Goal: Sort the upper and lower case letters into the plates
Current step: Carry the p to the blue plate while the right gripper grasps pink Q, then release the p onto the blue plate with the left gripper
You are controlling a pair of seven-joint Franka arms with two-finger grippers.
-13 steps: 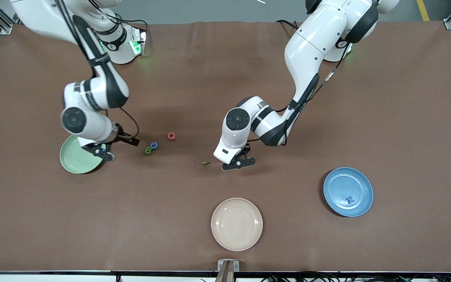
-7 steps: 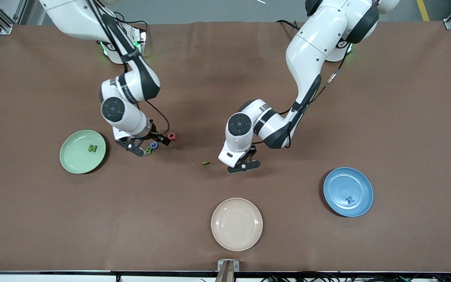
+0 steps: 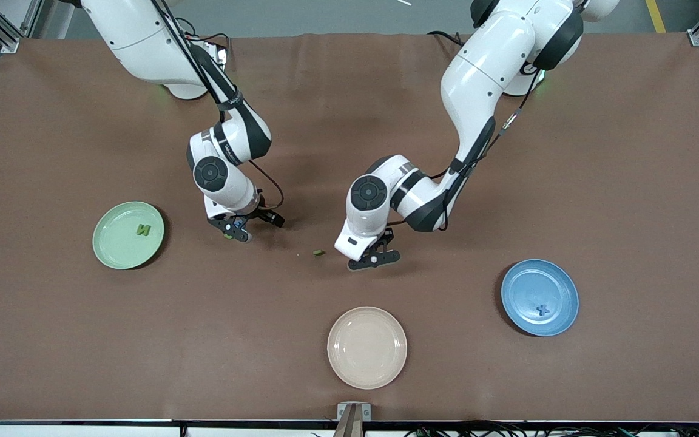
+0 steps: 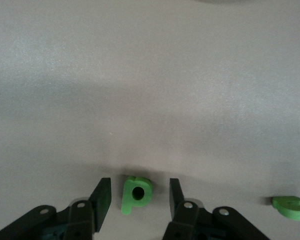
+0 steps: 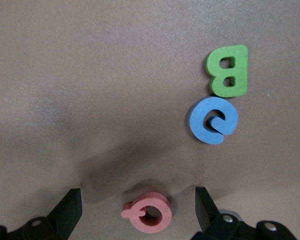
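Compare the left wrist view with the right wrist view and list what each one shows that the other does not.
Only the left wrist view: a small green lowercase p lying between the left gripper fingers, not yet clamped, plus another green letter at the edge.

Only the right wrist view: a red Q between the open right gripper fingers, with a green B touching a blue round letter.

Shared: the brown table surface and dark fingers flanking one letter.

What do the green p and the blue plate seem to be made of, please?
The green p looks like foam or soft plastic with a matte finish: thick, blunt edges and no shine. The blue plate looks like glazed ceramic or hard plastic: a smooth surface with a soft sheen along the rim.
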